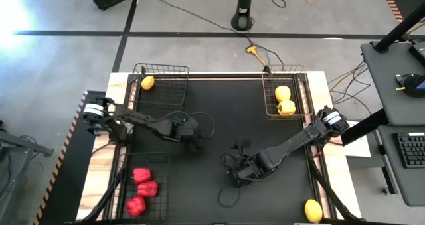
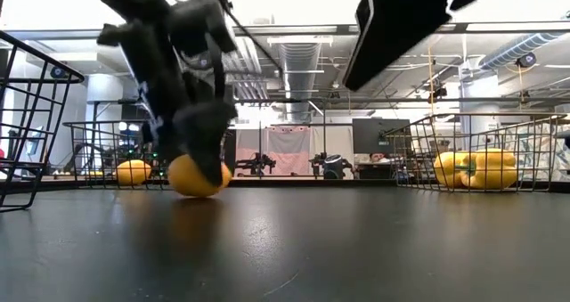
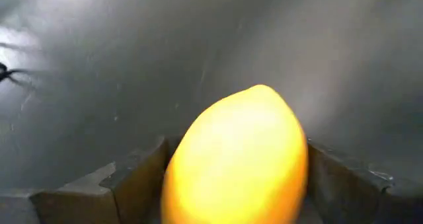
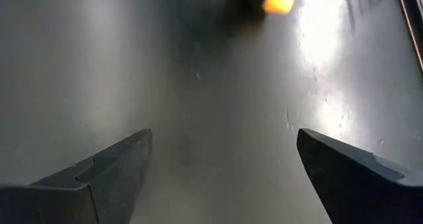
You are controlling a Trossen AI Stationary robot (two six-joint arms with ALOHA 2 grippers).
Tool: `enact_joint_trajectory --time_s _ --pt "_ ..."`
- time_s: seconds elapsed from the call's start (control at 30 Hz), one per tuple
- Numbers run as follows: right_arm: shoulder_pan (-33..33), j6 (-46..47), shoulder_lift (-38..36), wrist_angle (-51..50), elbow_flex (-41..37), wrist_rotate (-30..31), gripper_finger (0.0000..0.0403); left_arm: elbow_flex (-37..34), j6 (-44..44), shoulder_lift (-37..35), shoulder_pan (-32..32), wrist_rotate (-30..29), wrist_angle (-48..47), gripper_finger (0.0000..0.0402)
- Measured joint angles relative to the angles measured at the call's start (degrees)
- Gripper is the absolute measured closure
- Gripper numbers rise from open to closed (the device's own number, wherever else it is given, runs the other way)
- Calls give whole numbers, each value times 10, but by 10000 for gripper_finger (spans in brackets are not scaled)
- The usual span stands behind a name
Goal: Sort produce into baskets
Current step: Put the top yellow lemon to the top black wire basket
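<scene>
On the black table [image 1: 219, 119] near its middle, the left gripper [image 2: 198, 164] is open around a lemon [image 3: 238, 161] resting on the surface. The right gripper [image 4: 221, 174] hovers nearby, fingers spread and empty. Farther back, one lemon [image 1: 147, 83] sits in the far-left basket [image 1: 163, 85] and two yellow peppers [image 1: 284, 100] in the far-right basket [image 1: 300, 92].

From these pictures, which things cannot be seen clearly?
- Lemon at the left claw: hidden under the arm in the high view; whether the fingers touch it is unclear.
- Red peppers: absent from the low view.
- Lemon at the table edge: high view only.
</scene>
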Motion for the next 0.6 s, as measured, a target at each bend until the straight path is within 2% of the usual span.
enact_joint_trajectory --time_s 0.2,0.33,0.47,0.6 --pt "-2 13 0 2 -21 1 37 3 40 49 -8 -2 10 96" --pt "-6 13 0 1 -30 5 37 3 39 58 -9 0 8 121" --pt "-7 13 0 2 -30 16 37 2 40 39 -8 8 4 165" --pt "-7 14 -1 2 -30 16 37 -3 53 1 -8 18 -31 171"
